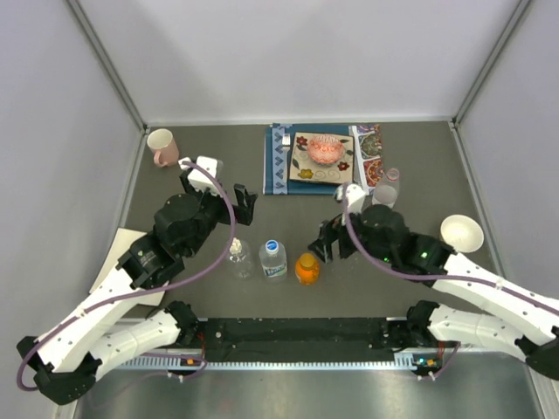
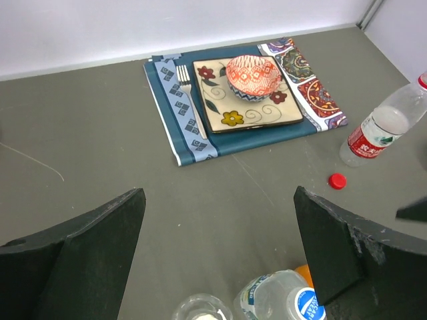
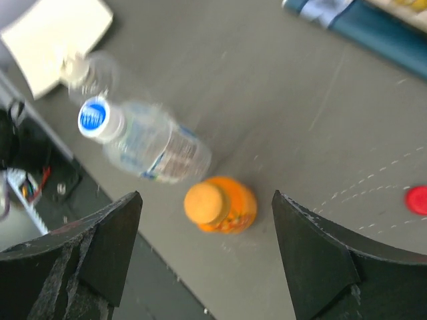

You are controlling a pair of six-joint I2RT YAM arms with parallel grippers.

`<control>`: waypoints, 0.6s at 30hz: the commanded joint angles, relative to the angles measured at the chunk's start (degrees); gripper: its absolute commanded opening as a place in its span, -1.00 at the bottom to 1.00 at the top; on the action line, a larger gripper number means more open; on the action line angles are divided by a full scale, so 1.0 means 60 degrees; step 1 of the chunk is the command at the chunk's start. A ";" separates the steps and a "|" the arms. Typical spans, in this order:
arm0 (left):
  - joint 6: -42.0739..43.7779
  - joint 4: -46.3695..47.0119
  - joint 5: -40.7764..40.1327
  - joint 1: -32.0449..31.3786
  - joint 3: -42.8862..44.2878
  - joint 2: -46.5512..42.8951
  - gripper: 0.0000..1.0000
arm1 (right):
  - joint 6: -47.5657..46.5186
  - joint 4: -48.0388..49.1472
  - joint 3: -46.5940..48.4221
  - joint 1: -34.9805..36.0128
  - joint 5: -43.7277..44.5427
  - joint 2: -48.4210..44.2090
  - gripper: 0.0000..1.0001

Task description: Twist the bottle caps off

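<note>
Three bottles stand in a row near the front. The plain clear bottle (image 1: 238, 258) has a white cap (image 3: 75, 66). The blue-white labelled bottle (image 1: 272, 260) has a blue cap (image 3: 93, 117). The short orange bottle (image 1: 307, 269) has an orange cap (image 3: 205, 203). The red-labelled bottle (image 2: 377, 130) stands at the right. A red cap (image 2: 337, 180) lies loose on the table beside it. My left gripper (image 2: 219, 200) is open and empty, behind the clear and blue-capped bottles. My right gripper (image 3: 205, 200) is open and empty, with the orange bottle between its fingers' line of sight.
A blue placemat (image 1: 278, 161) at the back holds a square plate (image 1: 307, 170), a red patterned bowl (image 1: 323, 150) and a fork (image 2: 189, 100). A pink mug (image 1: 162, 147) stands back left. A white bowl (image 1: 461, 232) sits right. A white pad (image 3: 60, 30) lies front left.
</note>
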 commanded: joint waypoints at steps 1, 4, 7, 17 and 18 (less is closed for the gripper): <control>-0.0287 -0.0071 -0.0176 0.0010 0.0005 -0.0255 0.98 | 0.0082 0.0540 -0.0172 0.1341 0.0345 0.0550 0.62; -0.0257 -0.0129 -0.0073 0.0010 -0.0040 -0.0328 0.98 | 0.0154 0.0627 -0.0171 0.1607 0.0612 0.1210 0.65; -0.0243 -0.0144 0.0074 0.0024 -0.0156 -0.0474 0.98 | 0.0184 0.1022 -0.0318 0.1622 0.0670 0.1561 0.67; -0.0155 -0.0290 0.0176 0.0010 -0.0347 -0.0562 0.98 | 0.0360 0.1214 -0.0406 0.1622 0.1695 0.2734 0.64; -0.0140 -0.0290 0.0249 0.0010 -0.0362 -0.0533 0.98 | 0.0389 0.1214 -0.0421 0.1636 0.1739 0.2807 0.64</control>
